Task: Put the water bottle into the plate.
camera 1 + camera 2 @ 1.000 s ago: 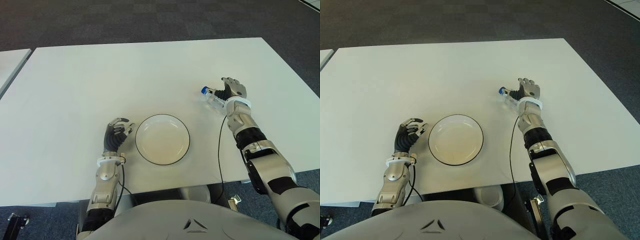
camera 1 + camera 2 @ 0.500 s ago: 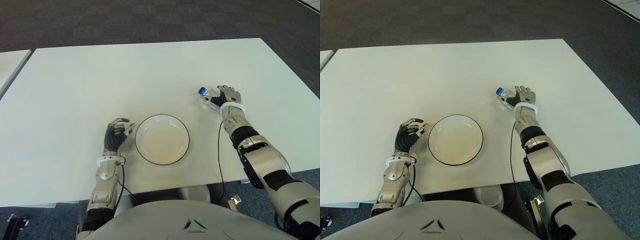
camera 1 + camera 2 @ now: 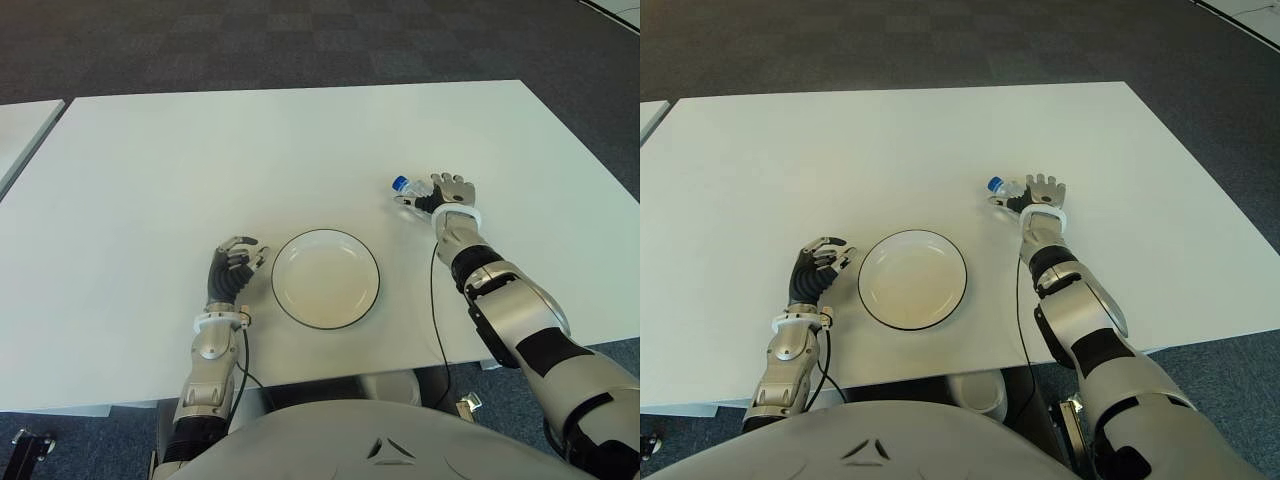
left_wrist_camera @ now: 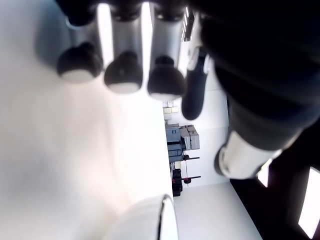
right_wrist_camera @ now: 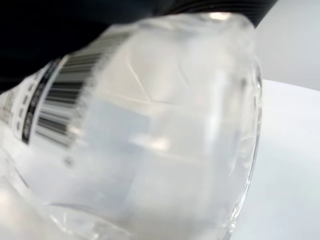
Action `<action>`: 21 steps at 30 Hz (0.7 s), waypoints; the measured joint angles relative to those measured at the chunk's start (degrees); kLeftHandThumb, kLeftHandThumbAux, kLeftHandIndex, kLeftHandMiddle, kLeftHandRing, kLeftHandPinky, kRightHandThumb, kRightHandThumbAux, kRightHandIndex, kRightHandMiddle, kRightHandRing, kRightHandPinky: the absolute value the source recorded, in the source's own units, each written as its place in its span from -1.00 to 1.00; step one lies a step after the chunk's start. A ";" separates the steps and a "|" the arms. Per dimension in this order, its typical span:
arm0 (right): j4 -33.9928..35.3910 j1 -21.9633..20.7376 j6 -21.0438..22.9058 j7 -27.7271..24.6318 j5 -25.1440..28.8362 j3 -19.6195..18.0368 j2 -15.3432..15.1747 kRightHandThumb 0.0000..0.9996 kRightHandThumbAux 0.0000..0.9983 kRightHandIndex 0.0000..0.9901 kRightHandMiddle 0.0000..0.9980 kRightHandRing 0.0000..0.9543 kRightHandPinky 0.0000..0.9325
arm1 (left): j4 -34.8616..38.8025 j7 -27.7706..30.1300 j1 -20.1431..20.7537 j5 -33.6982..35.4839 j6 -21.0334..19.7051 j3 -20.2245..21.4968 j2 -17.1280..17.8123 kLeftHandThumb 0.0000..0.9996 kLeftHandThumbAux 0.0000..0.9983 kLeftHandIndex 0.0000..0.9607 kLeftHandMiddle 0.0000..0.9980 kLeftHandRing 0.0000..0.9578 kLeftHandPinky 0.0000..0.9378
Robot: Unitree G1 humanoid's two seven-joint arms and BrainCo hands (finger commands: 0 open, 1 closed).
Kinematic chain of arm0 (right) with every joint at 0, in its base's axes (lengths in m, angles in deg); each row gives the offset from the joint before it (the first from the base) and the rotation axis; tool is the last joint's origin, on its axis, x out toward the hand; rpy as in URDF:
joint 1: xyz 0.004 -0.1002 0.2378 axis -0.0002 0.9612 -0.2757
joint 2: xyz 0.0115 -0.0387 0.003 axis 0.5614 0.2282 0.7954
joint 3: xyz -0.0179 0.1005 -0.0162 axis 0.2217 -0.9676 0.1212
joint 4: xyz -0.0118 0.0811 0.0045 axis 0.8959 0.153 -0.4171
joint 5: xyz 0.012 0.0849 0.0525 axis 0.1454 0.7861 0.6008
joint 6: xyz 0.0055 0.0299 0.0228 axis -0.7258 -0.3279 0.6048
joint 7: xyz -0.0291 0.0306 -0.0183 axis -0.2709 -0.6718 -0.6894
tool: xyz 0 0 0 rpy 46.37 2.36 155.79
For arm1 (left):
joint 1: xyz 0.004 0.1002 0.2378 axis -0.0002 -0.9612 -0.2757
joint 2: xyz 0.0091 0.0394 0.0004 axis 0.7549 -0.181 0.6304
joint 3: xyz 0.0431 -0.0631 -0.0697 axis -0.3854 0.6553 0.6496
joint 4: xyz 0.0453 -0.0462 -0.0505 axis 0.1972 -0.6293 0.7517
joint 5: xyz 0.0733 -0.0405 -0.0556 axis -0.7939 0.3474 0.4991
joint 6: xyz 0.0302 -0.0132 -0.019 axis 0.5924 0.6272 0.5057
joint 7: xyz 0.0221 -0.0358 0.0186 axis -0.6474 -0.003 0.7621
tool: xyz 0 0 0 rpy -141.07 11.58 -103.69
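A clear water bottle (image 3: pixel 408 192) with a blue cap lies at my open right hand (image 3: pixel 447 192), on the white table (image 3: pixel 250 150), cap pointing left. In the right wrist view the bottle (image 5: pixel 160 140) fills the picture, its barcode label close by. The hand and bottle are to the right of, and slightly beyond, the white plate (image 3: pixel 375 285) with a dark rim, a short gap away. The plate holds nothing. My left hand (image 3: pixel 235 262) shows just left of the plate, fingers loosely curled and relaxed, holding nothing.
Another white table's corner (image 3: pixel 25 125) shows at the far left. Dark carpet (image 3: pixel 300 40) lies beyond the table's far edge. A black cable (image 3: pixel 437 310) runs along my right forearm to the table's near edge.
My right hand has come down and nudged the bottle slightly leftward, closer to the plate, with its forearm swinging in. The left hand and plate have not moved.
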 measured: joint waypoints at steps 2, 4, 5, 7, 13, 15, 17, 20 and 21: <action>-0.28 0.02 0.38 0.00 -0.28 0.71 0.46 0.38 -0.54 -1.00 -1.00 -1.00 -1.00 | -0.02 0.00 -0.04 0.00 0.00 0.00 -0.05 0.41 0.45 -0.09 0.73 0.82 0.85; -0.39 0.00 0.87 0.00 -0.36 1.26 0.64 0.38 -0.52 -1.00 -1.00 -1.00 -1.00 | -0.04 0.00 -0.04 0.00 0.00 -0.01 -0.07 0.41 0.45 -0.09 0.73 0.83 0.86; -0.47 0.00 1.14 0.00 -0.37 1.56 0.64 0.37 -0.52 -1.00 -1.00 -1.00 -1.00 | -0.05 0.00 -0.05 0.00 0.02 -0.01 -0.07 0.41 0.45 -0.09 0.73 0.83 0.86; -0.59 0.00 1.56 0.00 -0.41 2.01 0.63 0.35 -0.50 -1.00 -1.00 -1.00 -1.00 | -0.10 0.00 -0.08 0.00 0.20 0.01 -0.06 0.41 0.45 -0.09 0.74 0.84 0.87; -0.61 -0.01 2.25 0.00 -0.49 2.84 0.65 0.33 -0.44 -1.00 -1.00 -1.00 -1.00 | -0.39 0.00 -0.17 0.00 0.95 0.00 0.04 0.40 0.45 -0.09 0.74 0.84 0.86; -0.61 -0.02 2.26 0.06 -0.52 3.00 0.65 0.33 -0.41 -1.00 -1.00 -1.00 -1.00 | -0.39 0.00 -0.17 0.01 0.96 0.00 0.09 0.40 0.45 -0.09 0.74 0.83 0.85; -0.61 -0.02 2.25 0.17 -0.56 3.14 0.65 0.34 -0.39 -1.00 -1.00 -1.00 -1.00 | -0.39 0.00 -0.16 0.02 0.97 -0.02 0.11 0.40 0.45 -0.09 0.74 0.83 0.84; -0.61 -0.02 2.24 0.32 -0.64 3.30 0.65 0.36 -0.36 -1.00 -1.00 -1.00 -1.00 | -0.38 0.00 -0.15 0.08 0.97 0.00 0.13 0.40 0.45 -0.09 0.74 0.83 0.84; -0.61 -0.02 2.24 0.35 -0.69 3.33 0.65 0.37 -0.34 -1.00 -1.00 -1.00 -1.00 | -0.38 0.00 -0.15 0.10 0.97 0.01 0.13 0.40 0.45 -0.09 0.74 0.83 0.85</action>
